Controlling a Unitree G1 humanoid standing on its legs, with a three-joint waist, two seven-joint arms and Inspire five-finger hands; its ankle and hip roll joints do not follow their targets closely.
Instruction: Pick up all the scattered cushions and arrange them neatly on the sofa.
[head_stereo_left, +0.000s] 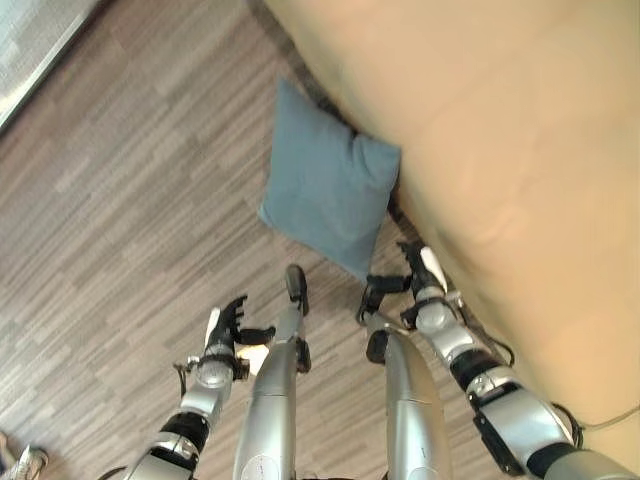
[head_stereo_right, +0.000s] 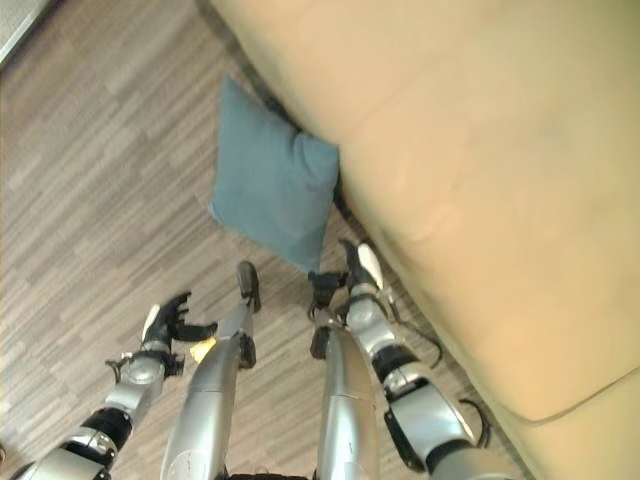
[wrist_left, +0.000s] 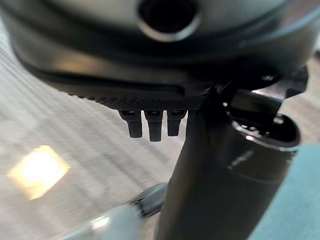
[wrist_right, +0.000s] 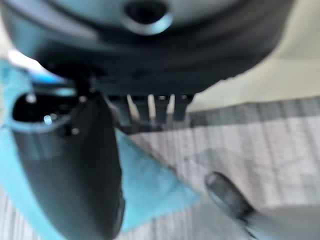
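Robot hand (head_stereo_left: 412, 275) relaxed beside cushion (head_stereo_left: 325, 180)

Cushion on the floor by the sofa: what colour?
Plain blue-grey cushion, no pattern; clearest in the left eye view.

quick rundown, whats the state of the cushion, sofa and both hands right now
Cushion: on the floor, leaning against the sofa front, held by neither hand.
Sofa: no cushion on the part of the seat in view.
Left hand: open, holding nothing, above the floor.
Right hand: open, holding nothing, near the cushion's lower corner.
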